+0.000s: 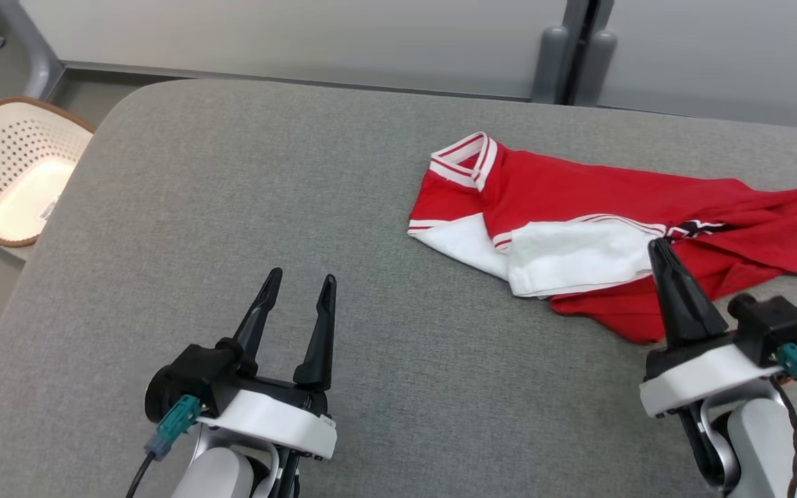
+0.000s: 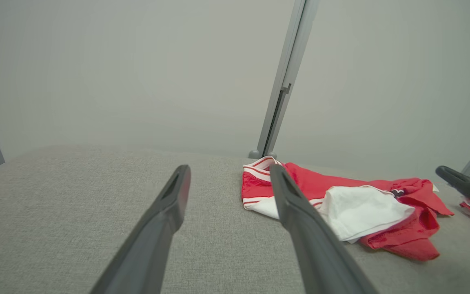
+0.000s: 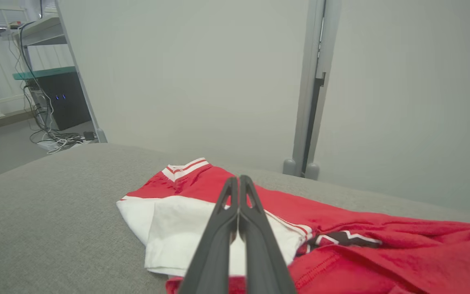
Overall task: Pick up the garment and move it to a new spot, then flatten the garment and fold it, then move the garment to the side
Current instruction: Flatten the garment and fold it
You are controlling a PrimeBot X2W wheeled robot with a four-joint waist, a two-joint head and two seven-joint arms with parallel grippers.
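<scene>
A red garment (image 1: 578, 190) with white panels and a striped white collar lies crumpled on the right half of the grey table (image 1: 232, 180). My right gripper (image 1: 658, 243) is shut, its fingers pressed together with nothing between them. Its tip hovers over the garment's white panel. The right wrist view shows those closed tips (image 3: 238, 179) above the garment (image 3: 300, 212). My left gripper (image 1: 300, 277) stands open over bare table at the lower left, well left of the garment. In the left wrist view the garment (image 2: 320, 179) lies beyond the open left gripper (image 2: 230, 171).
A white perforated basket (image 1: 18, 173) with a brown rim stands on the floor past the table's left edge. Grey partition walls with a post (image 1: 571, 62) run behind the table's far edge. A shelf with cables (image 3: 51, 102) shows in the right wrist view.
</scene>
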